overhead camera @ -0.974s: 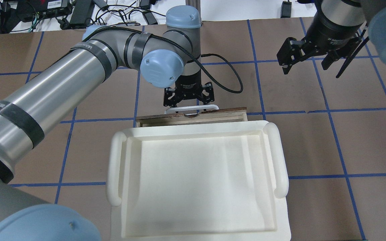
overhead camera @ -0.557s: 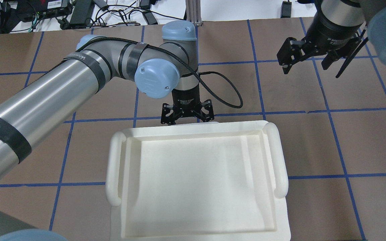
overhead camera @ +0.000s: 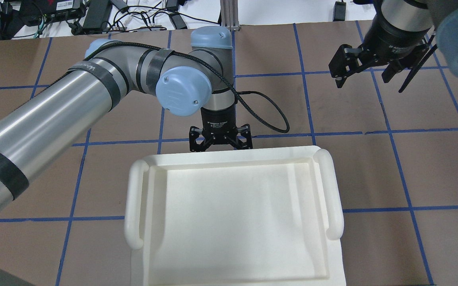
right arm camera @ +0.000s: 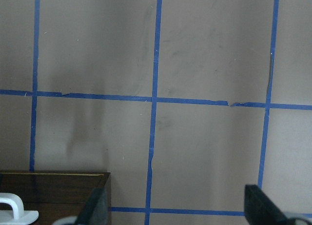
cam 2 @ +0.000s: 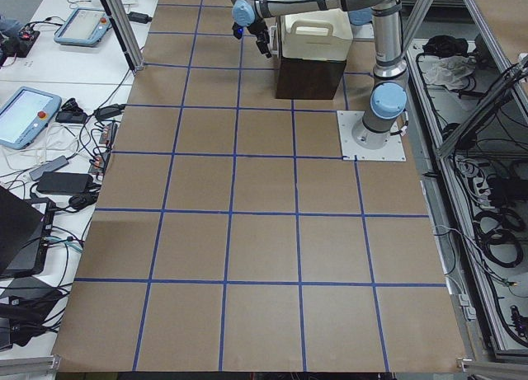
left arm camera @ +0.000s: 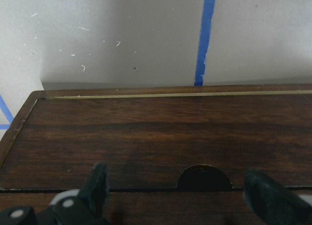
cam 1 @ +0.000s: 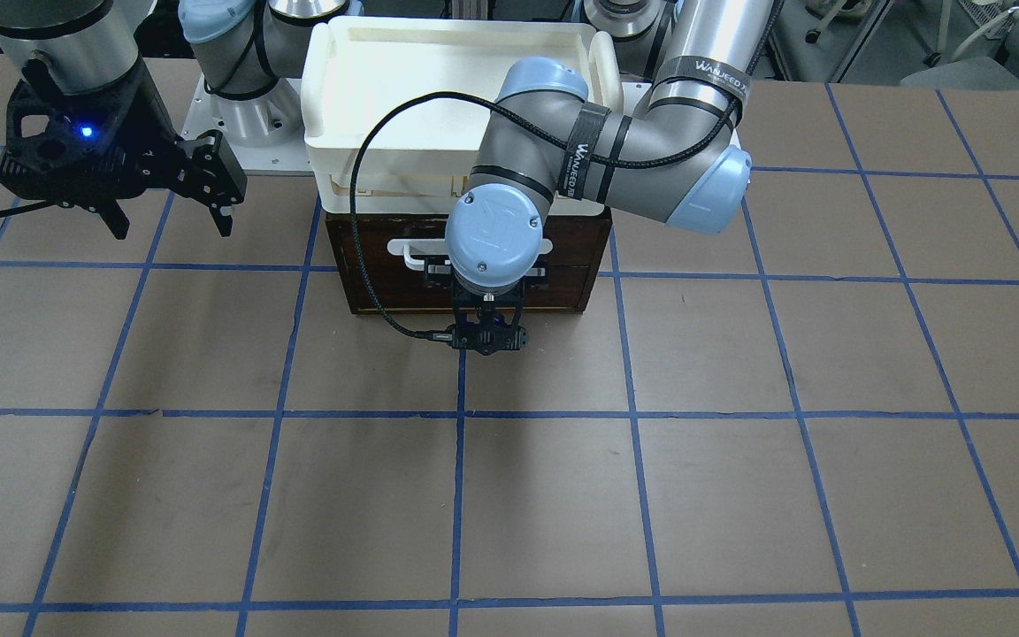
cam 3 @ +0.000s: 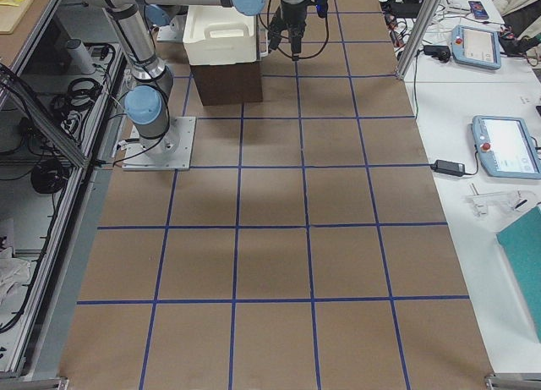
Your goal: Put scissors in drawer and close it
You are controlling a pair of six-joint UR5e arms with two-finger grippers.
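The drawer (cam 1: 359,241) is shut, its dark brown wooden front flush with the face of the small chest (cam 1: 580,292) that houses it. It is the upper of two front panels, parted by a thin horizontal seam. Its white bar handle (cam 1: 409,250) runs level across the front, with both ends in sight either side of the gripper. The chest stands on the table (cam 1: 739,460) at the far side, directly beneath a large white tray (cam 1: 333,106).
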